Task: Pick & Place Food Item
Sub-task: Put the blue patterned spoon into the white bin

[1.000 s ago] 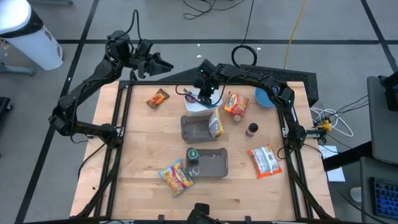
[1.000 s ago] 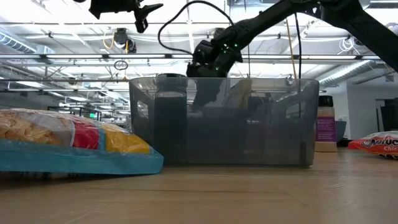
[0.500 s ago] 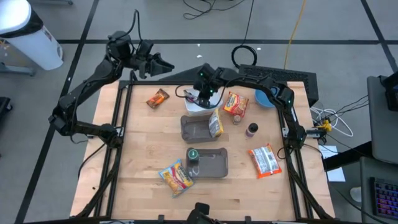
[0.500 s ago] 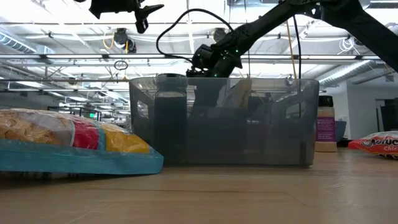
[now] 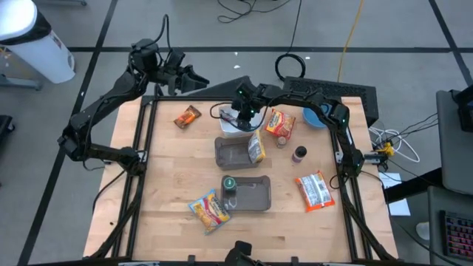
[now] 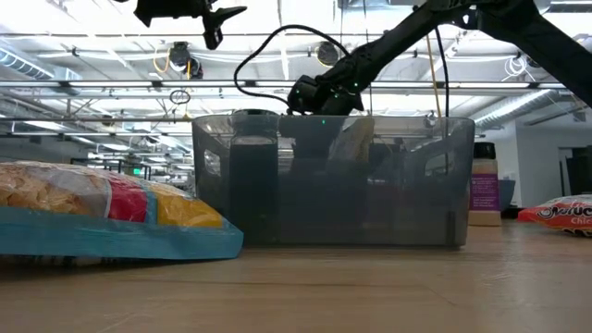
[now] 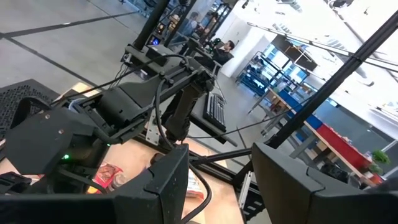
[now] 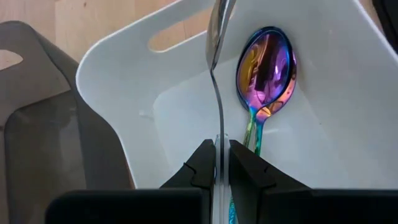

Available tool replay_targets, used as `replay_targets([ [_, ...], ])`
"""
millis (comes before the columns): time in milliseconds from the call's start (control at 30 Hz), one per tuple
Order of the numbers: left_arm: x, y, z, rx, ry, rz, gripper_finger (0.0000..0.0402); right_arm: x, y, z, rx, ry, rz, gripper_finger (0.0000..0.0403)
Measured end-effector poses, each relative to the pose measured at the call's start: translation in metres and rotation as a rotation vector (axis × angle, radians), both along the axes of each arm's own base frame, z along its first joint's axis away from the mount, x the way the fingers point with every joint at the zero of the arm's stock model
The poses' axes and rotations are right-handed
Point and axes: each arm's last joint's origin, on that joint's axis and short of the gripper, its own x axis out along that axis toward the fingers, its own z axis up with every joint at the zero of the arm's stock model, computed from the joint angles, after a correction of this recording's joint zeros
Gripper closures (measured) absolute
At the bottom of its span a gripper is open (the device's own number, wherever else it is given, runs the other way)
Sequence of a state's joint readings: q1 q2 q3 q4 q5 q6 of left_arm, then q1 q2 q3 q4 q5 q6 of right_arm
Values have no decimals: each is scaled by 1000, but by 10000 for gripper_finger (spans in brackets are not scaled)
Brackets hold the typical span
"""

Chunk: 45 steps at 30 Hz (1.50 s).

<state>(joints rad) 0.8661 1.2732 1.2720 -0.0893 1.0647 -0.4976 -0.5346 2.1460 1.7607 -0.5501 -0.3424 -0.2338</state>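
My right gripper [image 5: 242,117] is over the white bin [image 5: 230,127] at the table's far middle, shut on a thin silver utensil [image 8: 217,93]. An iridescent spoon [image 8: 266,68] lies inside that bin. My left gripper [image 5: 194,77] stands open and empty in the air beyond the table's far left edge, pointing level. Food items lie about: an orange snack bar [image 5: 188,117], a chip bag [image 5: 256,148] leaning in a grey bin [image 5: 230,153], a red-yellow packet [image 5: 280,123], and two bags [image 5: 313,190] [image 5: 209,210] nearer the front. My right gripper pinches the silver utensil's narrow handle [image 8: 217,138] between its two fingers. The fingers slant downward and lie along the utensil. Its wider end [image 8: 219,25] reaches out past the fingertips over the white bin's wall. Whether it touches the bin, I cannot tell.
A second grey bin [image 5: 255,193] near the front holds a green-lidded can [image 5: 229,183]. A blue bowl [image 5: 314,114], a small jar [image 5: 281,140] and a dark bottle [image 5: 298,154] stand at the right. Bare wood lies at the near left.
My right gripper has sunk toward the white bin, keeping the silver utensil in its shut fingers.
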Motion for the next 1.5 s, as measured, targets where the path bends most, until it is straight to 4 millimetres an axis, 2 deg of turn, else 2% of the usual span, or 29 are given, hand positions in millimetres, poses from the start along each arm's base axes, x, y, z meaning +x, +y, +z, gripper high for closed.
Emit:
replay_targets([
  [433,1,0,0,0,1,14,218,-3,1,-13,19,0,-30,387],
  [1100,6,-4,0,23,0,40,218,-6,-6,-12,29,-12,-75,387],
  [1300,7,-5,0,21,0,37,218,-2,-3,-28,32,47,-107,387],
  [1500,9,-7,0,21,1,33,218,-1,-5,-25,14,23,-111,387],
])
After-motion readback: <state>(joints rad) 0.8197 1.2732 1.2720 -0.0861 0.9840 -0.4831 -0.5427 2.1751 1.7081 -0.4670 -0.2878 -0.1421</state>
